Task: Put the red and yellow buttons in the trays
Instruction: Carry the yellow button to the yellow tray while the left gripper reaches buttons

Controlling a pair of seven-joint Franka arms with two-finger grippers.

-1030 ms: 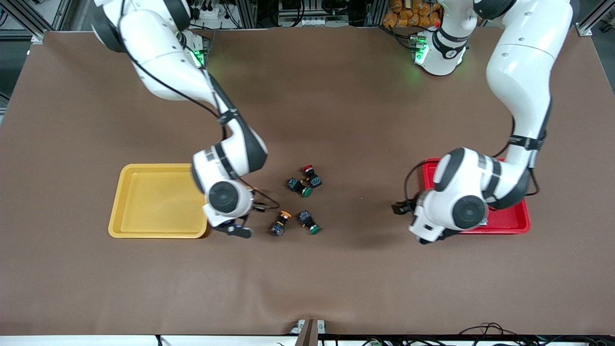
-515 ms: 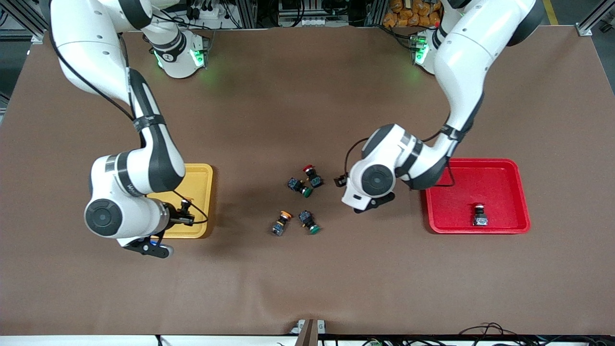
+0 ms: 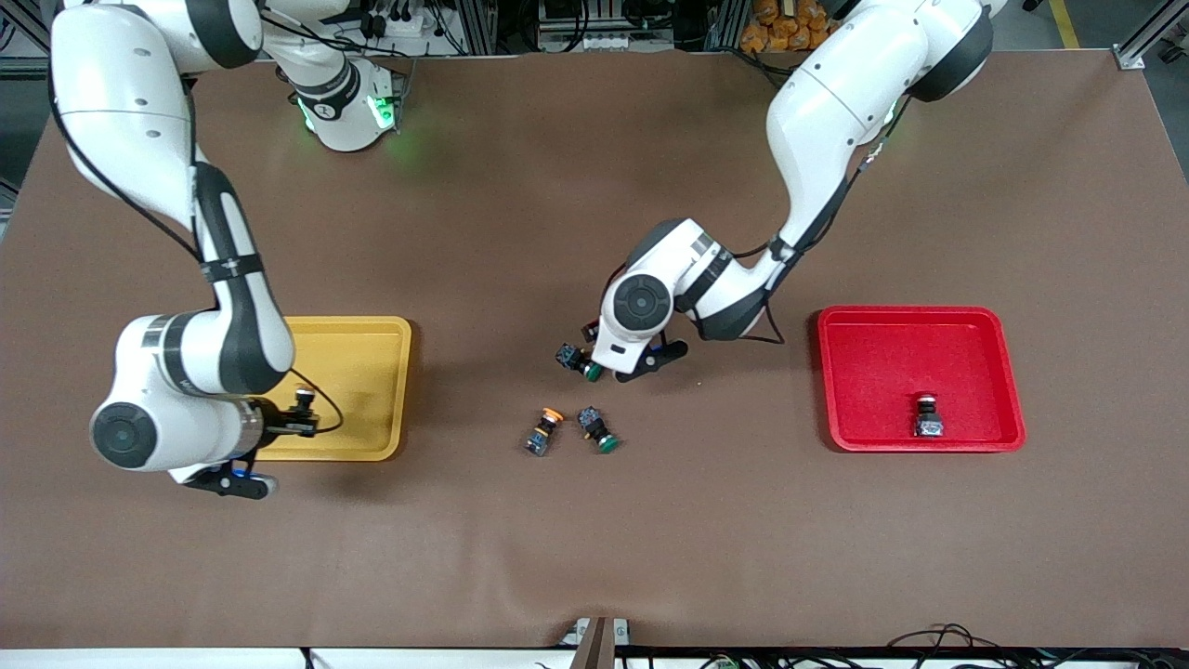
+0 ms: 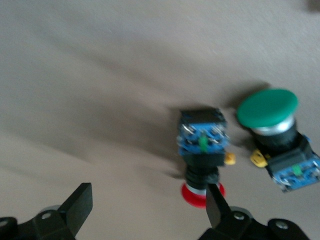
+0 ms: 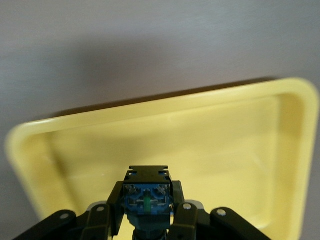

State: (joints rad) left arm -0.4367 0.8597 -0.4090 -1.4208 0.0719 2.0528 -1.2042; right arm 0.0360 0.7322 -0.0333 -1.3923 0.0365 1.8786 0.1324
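Observation:
My right gripper (image 3: 302, 411) is shut on a yellow-capped button (image 3: 302, 400) and holds it over the yellow tray (image 3: 372, 390), near the tray edge nearer the camera. In the right wrist view the button's blue-and-black body (image 5: 148, 196) sits between the fingers above the tray (image 5: 210, 130). My left gripper (image 3: 594, 348) is open, low over a red-capped button (image 4: 201, 145) that lies beside one fingertip (image 4: 214, 202), with a green-capped one (image 4: 277, 135) next to it. A second red button (image 3: 927, 415) lies in the red tray (image 3: 966, 325). A yellow button (image 3: 543, 432) lies on the table.
A green-capped button (image 3: 597, 429) lies beside the loose yellow one, nearer the camera than the left gripper. Another green-capped button (image 3: 578, 360) pokes out beside the left gripper. The brown table mat (image 3: 650, 539) stretches around them.
My right arm carried the yellow button from the cluster to over the yellow tray. My left arm left a red button in the red tray and moved to the cluster.

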